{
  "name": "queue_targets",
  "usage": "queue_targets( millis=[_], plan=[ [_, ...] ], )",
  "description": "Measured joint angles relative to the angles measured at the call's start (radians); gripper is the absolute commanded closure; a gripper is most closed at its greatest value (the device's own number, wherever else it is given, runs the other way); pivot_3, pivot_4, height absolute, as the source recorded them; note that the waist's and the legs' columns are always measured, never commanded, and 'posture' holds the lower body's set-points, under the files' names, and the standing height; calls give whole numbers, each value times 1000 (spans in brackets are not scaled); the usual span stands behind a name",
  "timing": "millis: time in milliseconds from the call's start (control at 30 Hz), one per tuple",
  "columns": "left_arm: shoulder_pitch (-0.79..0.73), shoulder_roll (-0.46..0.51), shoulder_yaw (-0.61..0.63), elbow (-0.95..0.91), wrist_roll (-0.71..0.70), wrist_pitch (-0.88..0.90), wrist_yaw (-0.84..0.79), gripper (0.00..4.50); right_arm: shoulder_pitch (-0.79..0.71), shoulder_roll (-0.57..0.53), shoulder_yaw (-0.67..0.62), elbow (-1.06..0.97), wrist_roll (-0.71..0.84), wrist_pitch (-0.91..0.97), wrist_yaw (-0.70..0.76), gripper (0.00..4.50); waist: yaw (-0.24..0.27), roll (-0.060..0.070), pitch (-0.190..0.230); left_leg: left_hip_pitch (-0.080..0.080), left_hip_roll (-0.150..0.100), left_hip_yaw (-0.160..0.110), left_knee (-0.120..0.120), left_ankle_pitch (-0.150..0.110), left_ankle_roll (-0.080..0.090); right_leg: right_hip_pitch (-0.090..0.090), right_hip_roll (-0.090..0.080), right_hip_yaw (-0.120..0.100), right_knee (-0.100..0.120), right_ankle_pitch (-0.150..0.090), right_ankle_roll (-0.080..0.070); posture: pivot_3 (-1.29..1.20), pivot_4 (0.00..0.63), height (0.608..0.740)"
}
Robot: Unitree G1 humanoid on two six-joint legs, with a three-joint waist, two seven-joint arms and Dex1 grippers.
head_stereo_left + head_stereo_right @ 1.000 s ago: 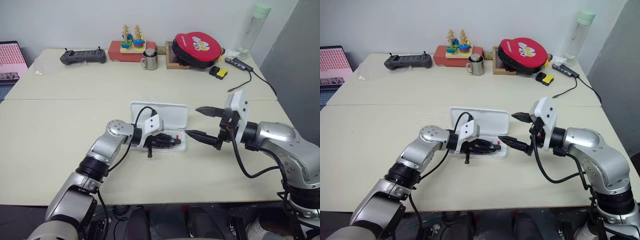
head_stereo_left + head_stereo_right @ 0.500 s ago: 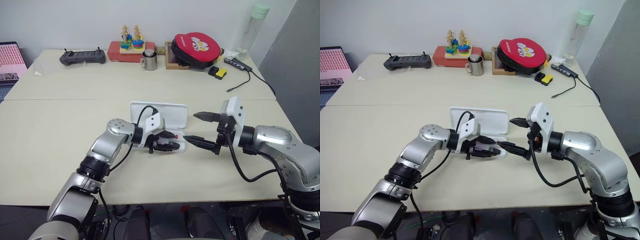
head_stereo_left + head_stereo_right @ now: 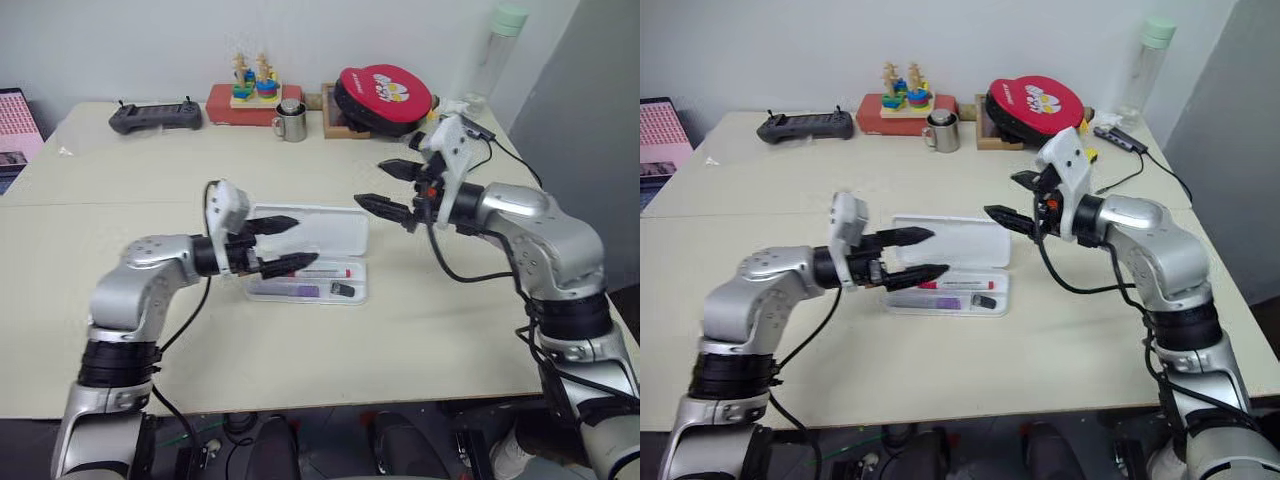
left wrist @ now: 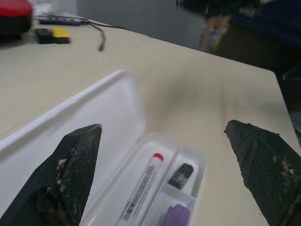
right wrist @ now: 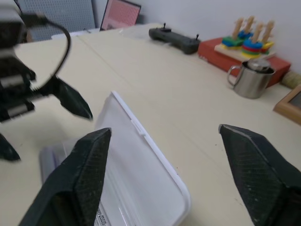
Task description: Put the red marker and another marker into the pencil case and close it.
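Where cream table [image 3: 78, 311] ends, white wall [image 3: 120, 40].

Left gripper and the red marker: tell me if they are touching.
Apart. In the left wrist view the left gripper has its jaws spread wide, and the red marker lies in the pencil case tray between them, clear of both fingers.

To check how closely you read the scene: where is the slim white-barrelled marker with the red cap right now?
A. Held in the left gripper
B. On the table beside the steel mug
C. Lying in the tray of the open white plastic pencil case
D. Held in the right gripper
C: the slim white-barrelled marker with the red cap lies in the tray of the open white plastic pencil case, beside the short lavender marker.
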Motion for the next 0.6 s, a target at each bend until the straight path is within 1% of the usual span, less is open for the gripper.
queue_targets(
  millis=[33,167,200,233,333,367,400,500,600],
  plan=[
    [25,19,47,-14,-20,11,17,0,-63,37,27,109,-41,-19,-5,1797,-4,0,1,0,0,1,0,0,0,-1,0,1,0,1,-1,0,150,740],
    [60,44,157,-53,-81,38,67,0,-221,117,45,386,-151,-93,-53,2885,-1,1,1,0,0,0,-2,0,0,-1,0,-1,1,1,-3,0,150,740],
    [71,45,182,-66,-104,49,82,0,-257,146,51,467,-182,-126,-66,3047,2,1,1,0,0,0,-2,0,0,-1,0,-1,0,1,-4,0,150,740],
    [79,45,195,-75,-121,58,91,0,-274,162,53,505,-197,-142,-74,3372,1,1,1,0,0,0,-2,0,0,-1,0,-1,0,1,-4,0,150,740],
    [104,47,258,-124,-193,89,119,0,-320,230,66,659,-258,-205,-89,4129,3,1,2,-1,0,0,-2,0,0,-1,0,-1,0,1,-4,0,150,740],
    [108,51,268,-128,-198,89,124,0,-325,237,75,680,-270,-215,-87,4359,4,1,2,-1,0,0,-2,0,-1,-1,0,-1,0,1,-4,0,150,740],
    [115,58,285,-128,-208,89,135,0,-332,244,92,719,-296,-239,-78,4493,4,1,2,-1,0,0,-2,0,-1,-1,0,-1,0,1,-4,0,150,740],
    [121,64,318,-128,-245,94,155,0,-333,252,121,792,-351,-271,-45,4493,5,1,2,-1,0,0,-2,0,-1,-1,0,-1,0,1,-4,0,150,740],
    [121,65,324,-130,-293,111,158,0,-331,250,126,787,-374,-279,4,4493,4,1,2,-1,0,0,-2,0,-1,-1,0,-1,1,1,-4,0,150,740]
  ],
)
